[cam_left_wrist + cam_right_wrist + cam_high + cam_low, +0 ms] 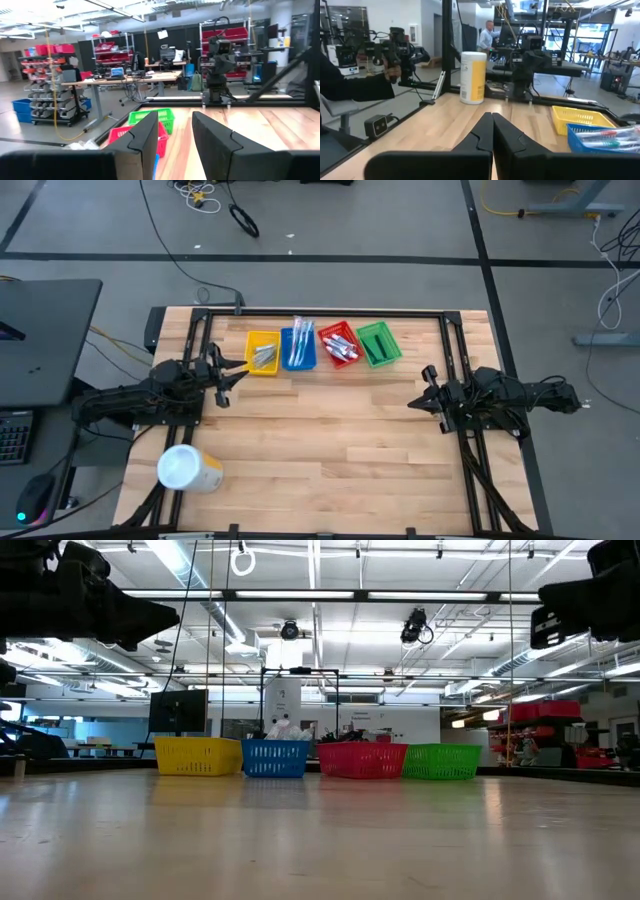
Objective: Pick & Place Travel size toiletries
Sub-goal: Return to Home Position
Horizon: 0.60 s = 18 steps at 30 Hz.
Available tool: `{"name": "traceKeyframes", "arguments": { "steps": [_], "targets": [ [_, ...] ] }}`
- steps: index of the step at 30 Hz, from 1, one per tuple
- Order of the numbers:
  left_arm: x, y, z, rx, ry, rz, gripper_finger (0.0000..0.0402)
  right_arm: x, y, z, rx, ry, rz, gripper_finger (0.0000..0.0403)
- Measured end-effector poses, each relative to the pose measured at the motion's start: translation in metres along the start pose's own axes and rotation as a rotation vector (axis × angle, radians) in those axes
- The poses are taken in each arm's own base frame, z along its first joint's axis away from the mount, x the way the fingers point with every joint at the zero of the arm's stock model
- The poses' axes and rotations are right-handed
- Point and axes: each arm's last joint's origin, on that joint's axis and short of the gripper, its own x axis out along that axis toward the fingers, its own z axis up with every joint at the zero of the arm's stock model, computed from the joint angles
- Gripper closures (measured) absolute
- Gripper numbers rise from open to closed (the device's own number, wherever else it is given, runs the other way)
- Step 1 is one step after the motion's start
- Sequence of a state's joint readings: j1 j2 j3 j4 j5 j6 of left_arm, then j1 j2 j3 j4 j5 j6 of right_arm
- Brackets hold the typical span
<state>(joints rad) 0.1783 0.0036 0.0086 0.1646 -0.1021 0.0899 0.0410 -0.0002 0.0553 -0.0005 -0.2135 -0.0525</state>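
Note:
The travel size toiletries lie in four small baskets in a row at the table's far side. Silvery sachets (265, 358) are in the yellow basket (250, 340), toothbrushes (298, 340) in the blue basket (309, 363), tubes (340, 347) in the red basket (325, 332), and a dark stick (375, 346) in the green basket (392, 340). My left gripper (240, 370) (175, 135) hovers open, just left of the yellow basket. My right gripper (413, 403) (492, 127) is shut and hovers over bare table to the right of the baskets. Both hold nothing.
A big white-and-yellow cylindrical container (188, 470) (472, 77) stands near the table's left near corner. Bare wood (330, 440) fills the middle and near part of the table. A black frame rail (330, 315) runs behind the baskets. A person (486, 35) stands far off in the room.

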Motion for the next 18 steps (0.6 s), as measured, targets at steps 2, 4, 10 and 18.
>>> {"name": "traceKeyframes", "arguments": {
  "steps": [2,4,10,18],
  "targets": [
    [0.0000,-0.0009,-0.0007,0.000,0.006,-0.029,0.0274,0.0014,0.0001,-0.0073,0.013,0.011,0.000,0.0401],
    [0.0000,-0.0017,-0.0019,0.000,0.016,-0.056,0.0274,0.0027,-0.0002,-0.0123,0.031,0.010,-0.007,0.0401],
    [0.0000,-0.0023,-0.0042,-0.001,0.039,-0.070,0.0274,0.0034,-0.0014,-0.0123,0.026,0.013,-0.044,0.0401],
    [-0.0003,-0.0028,-0.0091,-0.066,0.091,-0.075,0.0274,0.0018,-0.0096,-0.0127,0.138,0.005,-0.334,0.0401]
  ]
}}
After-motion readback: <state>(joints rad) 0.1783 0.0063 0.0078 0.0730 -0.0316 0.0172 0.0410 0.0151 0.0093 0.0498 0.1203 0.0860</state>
